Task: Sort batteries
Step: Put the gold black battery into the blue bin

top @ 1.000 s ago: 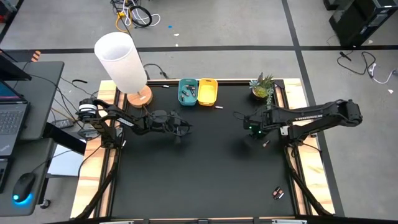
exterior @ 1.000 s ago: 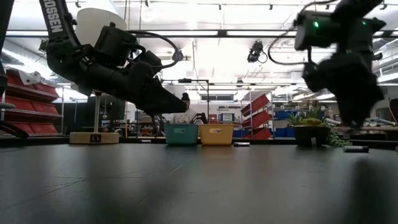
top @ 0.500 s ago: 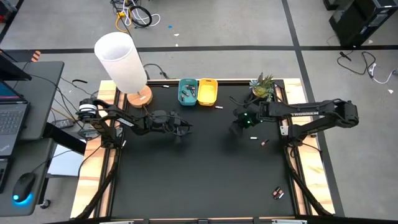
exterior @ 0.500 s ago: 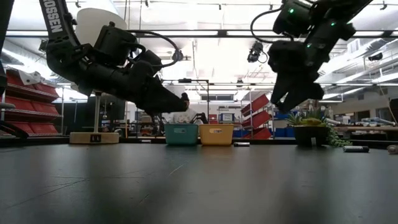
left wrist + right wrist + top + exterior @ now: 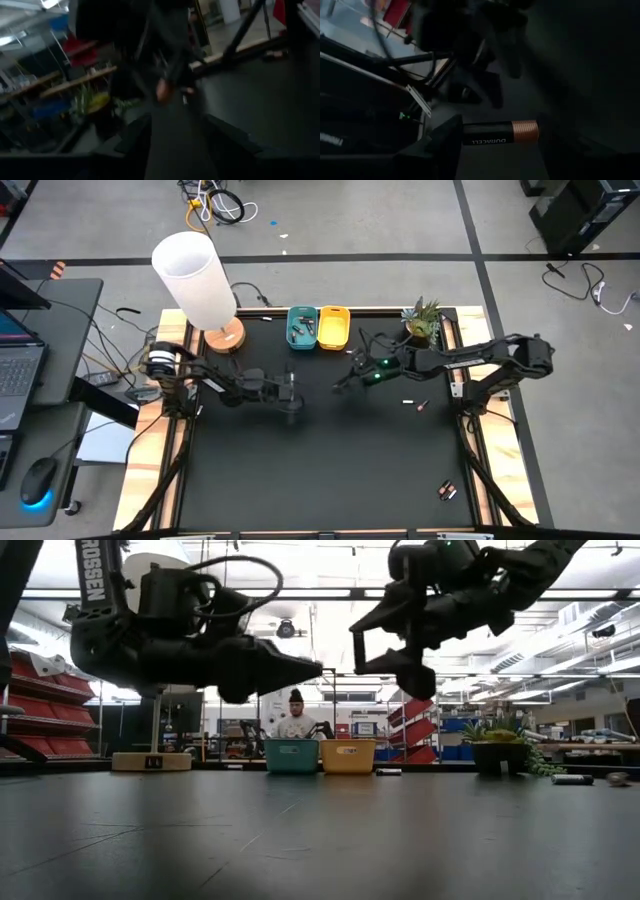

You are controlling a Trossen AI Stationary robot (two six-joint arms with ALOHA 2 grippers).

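My right gripper [image 5: 342, 382] hangs over the middle of the table, a little short of the bins, shut on a black battery [image 5: 492, 134] with a copper end. My left gripper [image 5: 292, 392] is at centre left, pointing level toward the right arm. Its fingers [image 5: 137, 137] stand apart with nothing between them. The teal bin [image 5: 301, 327] has some batteries in it, and the yellow bin [image 5: 333, 326] stands beside it at the far edge. Loose batteries lie on the table at the right [image 5: 421, 406], near the right corner [image 5: 447, 491] and by the yellow bin [image 5: 352, 352]. My right gripper pinches the battery end to end. The black end [image 5: 466, 135] sits against one finger and the copper end [image 5: 532, 131] faces the other, so its length spans the gap. The fingers reach out almost level from the table's right side. The battery is clear of the table.
A white lamp [image 5: 195, 280] on a wooden base stands at the far left corner. A small plant [image 5: 421, 320] stands at the far right. A person [image 5: 296, 722] sits beyond the table behind the bins. The near half of the mat [image 5: 320, 480] is bare but for the batteries near the right corner.
My right gripper has swung from the right side toward the table's left and far edge, nearer the bins. It has tipped from pointing down to nearly level and kept the battery. My left gripper has tipped up from slanting down to level and has rolled.
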